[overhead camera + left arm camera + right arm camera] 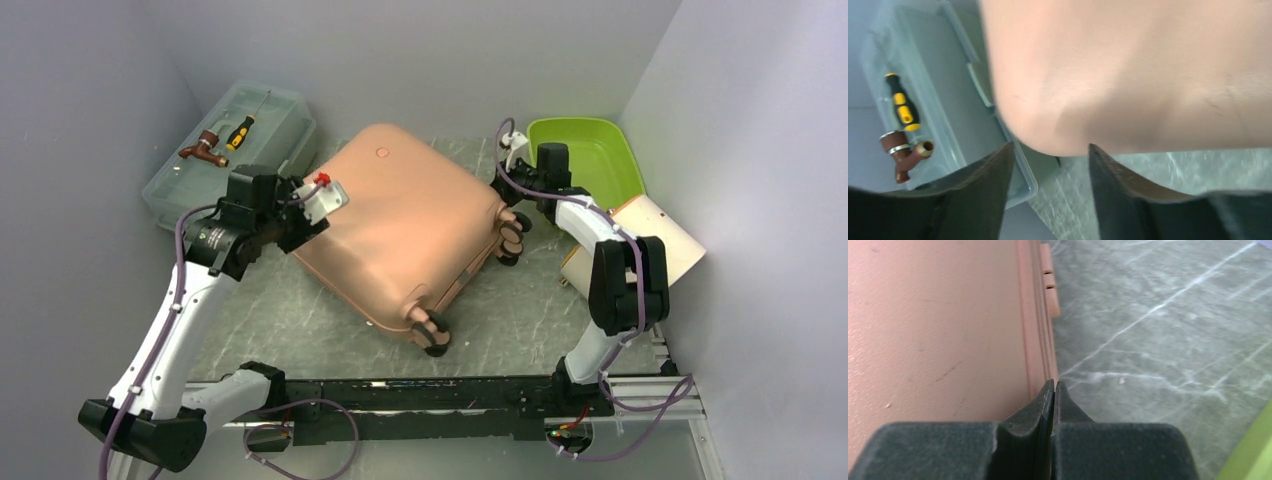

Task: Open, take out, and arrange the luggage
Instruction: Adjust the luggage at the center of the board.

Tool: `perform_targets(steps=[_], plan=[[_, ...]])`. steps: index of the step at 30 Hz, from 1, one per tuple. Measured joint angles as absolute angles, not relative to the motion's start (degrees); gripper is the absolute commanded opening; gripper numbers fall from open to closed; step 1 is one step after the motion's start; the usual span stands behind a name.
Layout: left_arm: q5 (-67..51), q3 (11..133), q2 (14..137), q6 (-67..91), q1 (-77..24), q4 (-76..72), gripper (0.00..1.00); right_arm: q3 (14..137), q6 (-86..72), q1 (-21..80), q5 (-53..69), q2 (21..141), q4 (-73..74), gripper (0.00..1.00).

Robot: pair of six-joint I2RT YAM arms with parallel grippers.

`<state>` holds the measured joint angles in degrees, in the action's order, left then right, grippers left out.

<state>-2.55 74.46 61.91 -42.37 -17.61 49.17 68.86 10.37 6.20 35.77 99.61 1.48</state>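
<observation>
Luggage (400,225) is laid flat and closed at mid-worktop, long axis running diagonally from the far-left corner toward the near-right corner, wheels (432,335) at the near-right end. The worktop (300,330) is grey-green marble pattern, boxed in by plain pale walls (420,50). The shell is seen as smooth salmon-pink with rounded corners and a zipper seam (1040,340) along its side. The left claw (1050,152) is held open at the shell's left corner, nothing between the jaws. The right claw (1054,385) is closed, tips at the zipper seam on the far-right side; anything pinched cannot be told. A translucent toolbox (200,195) is set in the far-left corner, a lime tray (600,160) in the far-right corner.
</observation>
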Motion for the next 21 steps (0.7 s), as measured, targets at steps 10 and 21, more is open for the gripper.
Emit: perform_targets(steps=[10, 21], plan=[[8.3, 67.1, 67.5, -43.6, -16.3, 56.7, 0.00, 62.0, 11.1, 11.9, 35.0, 92.9, 2.7, 0.00], [28.5, 63.3, 74.0, -43.8, -15.2, 38.5, 0.00, 61.6, 14.3, 12.0, 36.0, 92.6, 3.3, 0.00]])
